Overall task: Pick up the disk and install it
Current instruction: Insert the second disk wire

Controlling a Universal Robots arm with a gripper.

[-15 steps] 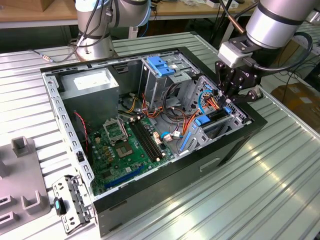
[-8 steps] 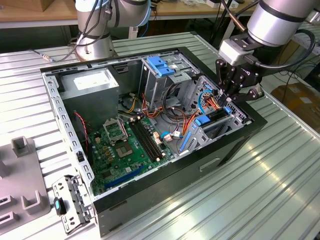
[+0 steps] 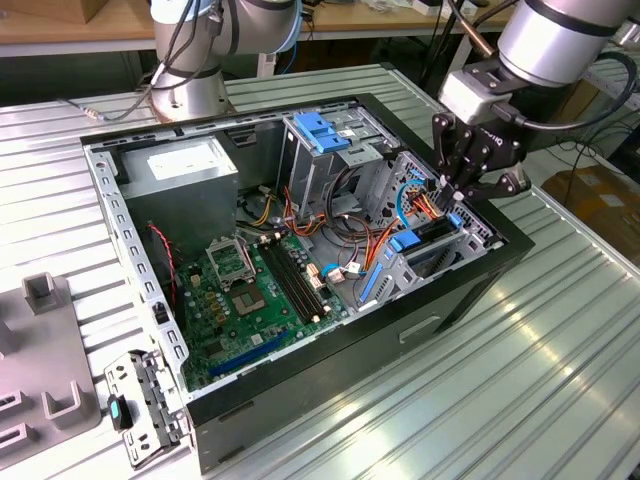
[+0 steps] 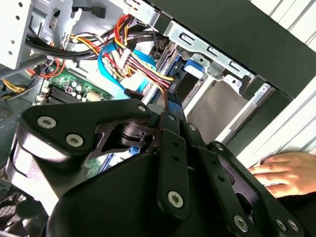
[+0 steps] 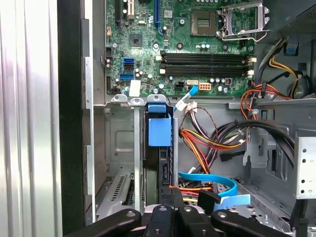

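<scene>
One arm here, and its pincer [image 3: 463, 196] is down at the drive bay on the exterior view's right side of the open PC case [image 3: 330, 350]. The disk [image 5: 160, 148] sits on edge in that bay slot, blue rail tab up, right under the pincer; in the first wrist view it runs down between two metal bay walls. I can't tell if the pincer's fingers are pinching the disk or just pressed together above it, the black linkage blocks that. One motherboard [image 3: 250, 290] lies in the case floor, with one grey power supply [image 3: 180, 185] and one cage with a blue top [image 3: 325, 135]. A bundle of red, yellow and orange wires [image 5: 207, 140] runs beside the disk. One hand [image 4: 284, 173] rests on the bench [image 3: 540, 380] by the case.
</scene>
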